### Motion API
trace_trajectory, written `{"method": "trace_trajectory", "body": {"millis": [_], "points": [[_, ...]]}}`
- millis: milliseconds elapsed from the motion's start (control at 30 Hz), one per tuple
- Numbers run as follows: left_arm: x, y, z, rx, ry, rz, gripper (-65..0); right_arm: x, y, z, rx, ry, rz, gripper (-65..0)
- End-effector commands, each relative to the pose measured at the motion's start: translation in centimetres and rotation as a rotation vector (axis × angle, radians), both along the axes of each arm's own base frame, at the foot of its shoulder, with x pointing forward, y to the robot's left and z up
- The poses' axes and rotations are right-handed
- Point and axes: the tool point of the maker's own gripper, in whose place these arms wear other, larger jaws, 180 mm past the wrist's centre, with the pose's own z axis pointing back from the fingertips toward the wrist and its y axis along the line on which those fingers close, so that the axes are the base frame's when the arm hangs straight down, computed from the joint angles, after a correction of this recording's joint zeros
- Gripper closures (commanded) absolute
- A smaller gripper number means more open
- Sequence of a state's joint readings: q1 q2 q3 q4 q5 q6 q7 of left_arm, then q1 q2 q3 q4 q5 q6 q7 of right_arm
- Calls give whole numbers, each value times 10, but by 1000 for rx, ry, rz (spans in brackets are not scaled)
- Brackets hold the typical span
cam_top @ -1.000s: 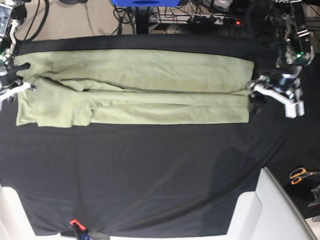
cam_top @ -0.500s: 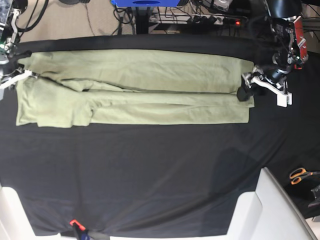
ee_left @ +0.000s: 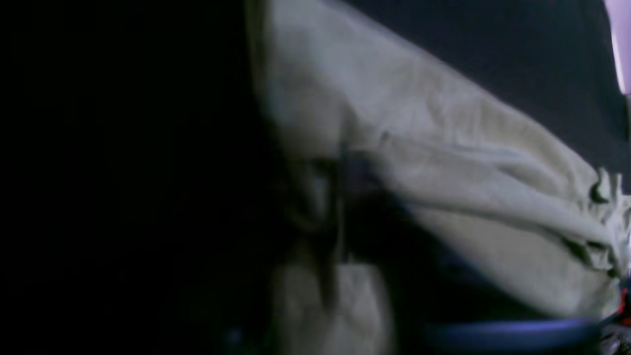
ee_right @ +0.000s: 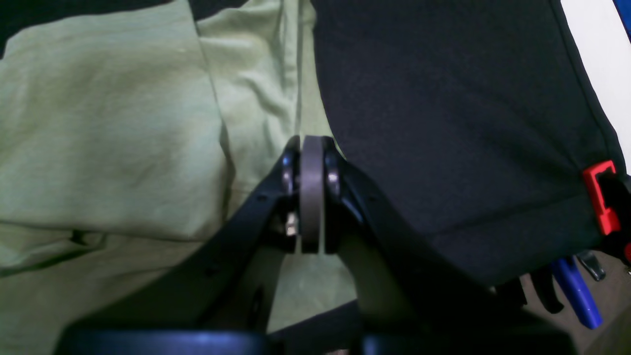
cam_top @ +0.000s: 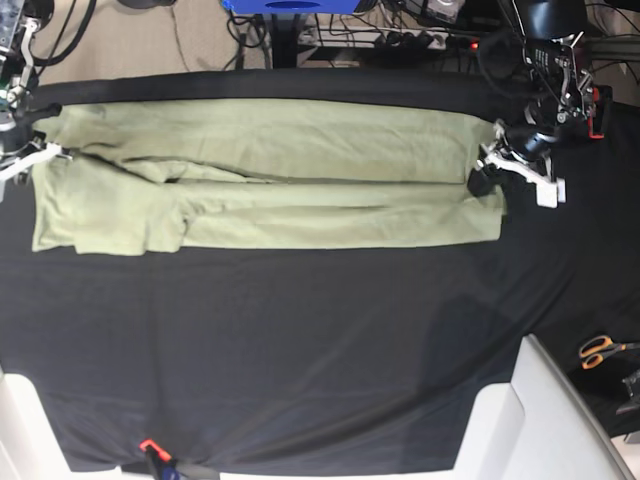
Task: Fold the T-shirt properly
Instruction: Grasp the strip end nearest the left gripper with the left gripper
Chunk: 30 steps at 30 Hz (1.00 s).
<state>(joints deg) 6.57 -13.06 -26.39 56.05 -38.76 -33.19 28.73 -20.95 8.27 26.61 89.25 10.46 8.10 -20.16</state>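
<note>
Base view: T-shirt (cam_top: 270, 175) lies as long band across far half of black tablecloth (cam_top: 300, 350), long axis side to side. Left gripper (cam_top: 487, 178) closing on its hem end; right gripper (cam_top: 30, 150) pinched shut on opposite end. Each arm at own end.

From my station I count one T-shirt (cam_top: 270, 185), pale green and spread long across the desk. I count one black tablecloth (cam_top: 300, 340) under it. I count two claws: the left claw (cam_top: 487, 178) at the shirt's one end and the right claw (ee_right: 310, 162) at the other. I see one pair of orange-handled scissors (cam_top: 600, 350) at the side, and one red clip (ee_right: 599, 197) on the cloth's edge in the right wrist view.
</note>
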Motion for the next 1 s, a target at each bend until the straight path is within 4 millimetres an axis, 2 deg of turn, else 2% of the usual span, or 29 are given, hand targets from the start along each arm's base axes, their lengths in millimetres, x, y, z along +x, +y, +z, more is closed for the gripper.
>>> {"method": "trace_trajectory", "body": {"millis": [0, 133, 333, 433, 633, 700, 833, 900, 967], "points": [[2, 5, -5, 17, 35, -8, 0, 6, -5, 12, -25, -41, 8, -2], [15, 28, -3, 38, -18, 67, 0, 3, -6, 11, -25, -33, 7, -2], [30, 81, 34, 168, -86, 61, 0, -4, -6, 8, -25, -18, 7, -2], [19, 96, 48, 238, -98, 28, 0, -6, -6, 7, -25, -13, 7, -2], [3, 105, 69, 381, -89, -6, 0, -4, -6, 7, -25, -16, 7, -2], [1, 96, 71, 472, -73, -30, 0, -4, -5, 7, -24, -18, 6, -2], [1, 62, 78, 639, -82, -102, 0, -4, -5, 7, -24, -18, 6, -2], [0, 41, 78, 708, -79, -144, 0, -4, -1, 5, -11, -19, 1, -2], [0, 10, 76, 764, -81, -213, 0, -4, 0, 4, -8, -19, 0, -2]]}}
